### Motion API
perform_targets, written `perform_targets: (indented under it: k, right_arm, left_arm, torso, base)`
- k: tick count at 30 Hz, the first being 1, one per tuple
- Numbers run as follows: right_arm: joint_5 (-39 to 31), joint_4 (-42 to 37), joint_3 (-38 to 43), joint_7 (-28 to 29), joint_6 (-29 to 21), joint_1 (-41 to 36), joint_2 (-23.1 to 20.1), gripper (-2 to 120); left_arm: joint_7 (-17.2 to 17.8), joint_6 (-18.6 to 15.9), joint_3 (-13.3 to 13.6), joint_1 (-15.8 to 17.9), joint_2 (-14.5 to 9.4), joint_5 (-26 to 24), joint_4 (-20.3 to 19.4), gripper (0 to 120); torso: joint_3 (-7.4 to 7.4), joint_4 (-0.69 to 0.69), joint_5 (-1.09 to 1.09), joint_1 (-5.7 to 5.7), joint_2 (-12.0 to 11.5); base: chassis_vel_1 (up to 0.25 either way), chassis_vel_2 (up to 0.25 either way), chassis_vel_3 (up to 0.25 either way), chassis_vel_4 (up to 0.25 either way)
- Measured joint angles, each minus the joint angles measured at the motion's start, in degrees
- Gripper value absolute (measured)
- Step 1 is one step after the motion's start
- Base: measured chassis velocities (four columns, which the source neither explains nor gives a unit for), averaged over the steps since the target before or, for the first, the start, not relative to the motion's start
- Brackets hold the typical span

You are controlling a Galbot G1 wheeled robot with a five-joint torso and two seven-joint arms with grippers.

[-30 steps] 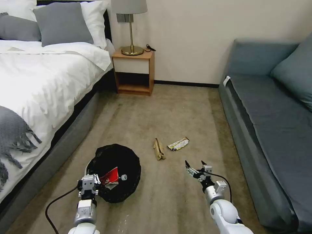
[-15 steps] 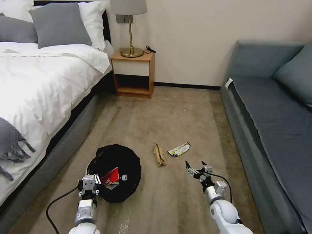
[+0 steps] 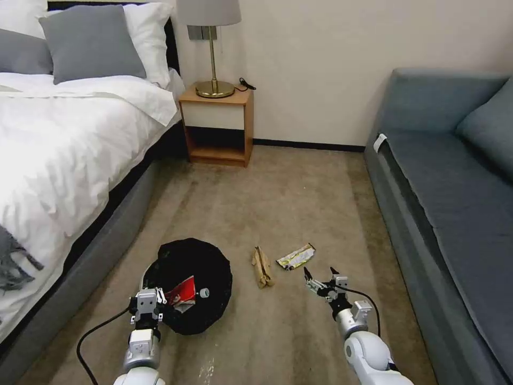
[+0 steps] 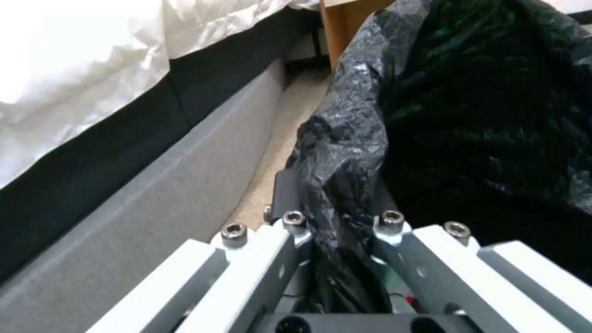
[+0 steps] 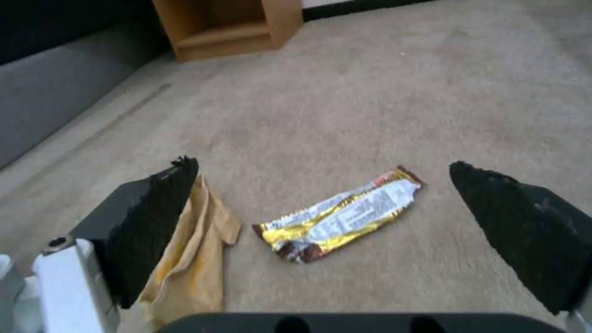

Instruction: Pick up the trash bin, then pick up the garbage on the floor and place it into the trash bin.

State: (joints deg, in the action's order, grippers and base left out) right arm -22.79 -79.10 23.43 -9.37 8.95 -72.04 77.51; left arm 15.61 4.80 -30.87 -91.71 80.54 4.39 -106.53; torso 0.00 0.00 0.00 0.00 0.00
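Two wrappers lie on the beige carpet (image 3: 299, 203) just ahead of my right gripper (image 3: 319, 274), whose jaws stand wide apart and hold nothing. From the right wrist view, the silver-yellow foil wrapper (image 5: 342, 215) sits on the floor in line with the gap between the jaws, touching neither, while the brown crumpled wrapper (image 5: 191, 252) lies partly behind one black fingertip (image 5: 154, 217). My left gripper (image 3: 146, 306) is closed on the near edge of the trash bin (image 3: 206, 262); in the left wrist view I see the crinkled black bag (image 4: 345, 152) bunched tight between its jaws, with the liner rising just beyond them. Inside the bin, close past those jaws, I can make out the red-white packet (image 3: 180, 291) and the white cap of the bottle (image 3: 203, 292). Beyond the left jaws and to their outer side runs the grey base of a bed (image 3: 80, 149) with white sheets. Far ahead stands a wooden nightstand (image 3: 216, 125) carrying a brass lamp (image 3: 212, 48) against a pale wall. A blue-grey sofa (image 3: 454, 203) runs along the outer side of the right jaws.
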Motion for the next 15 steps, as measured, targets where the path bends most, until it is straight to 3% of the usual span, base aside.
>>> perform_targets:
  k: [15]
  right_arm:
    - [1.01,0.65,0.55,0.00,0.45,-0.36,0.30,100]
  left_arm:
    - [0.01,0.13,0.19,0.71,-0.17,-0.20,0.87,4]
  torso:
    - [0.00,0.00,0.00,0.00,0.00]
  base:
    - [-0.119,0.109,0.119,-0.122]
